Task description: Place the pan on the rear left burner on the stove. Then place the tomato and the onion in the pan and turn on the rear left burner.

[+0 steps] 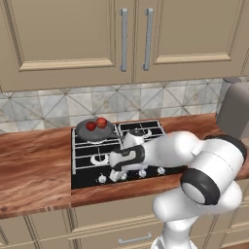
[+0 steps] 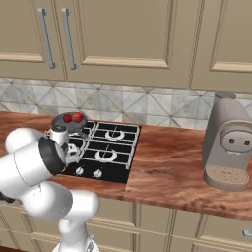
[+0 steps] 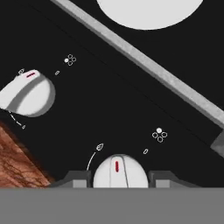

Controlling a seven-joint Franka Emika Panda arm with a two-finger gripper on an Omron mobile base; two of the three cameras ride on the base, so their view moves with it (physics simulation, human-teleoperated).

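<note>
The dark grey pan point(image 1: 95, 131) sits on the rear left burner of the black stove point(image 1: 87, 182); the burner itself is hidden under it. Two red round things point(image 1: 91, 126) point(image 1: 101, 122) lie in the pan: the tomato and the onion, and I cannot tell which is which. My gripper point(image 1: 115, 174) is down at the stove's front edge. In the hand view the gripper point(image 3: 120, 179) is shut on a silver knob point(image 3: 120, 168) with a red mark, one fingertip against each side. The pan point(image 2: 69, 124) also appears behind my arm in the right base view.
A second silver knob point(image 3: 28, 92) sits nearby, with a grate bar point(image 3: 144, 61) and a burner ring point(image 3: 148, 13) beyond. More knobs point(image 1: 142, 172) line the stove's front. A grey coffee machine point(image 2: 229, 147) stands at the right on the wooden counter point(image 1: 34, 165). Cabinets hang overhead.
</note>
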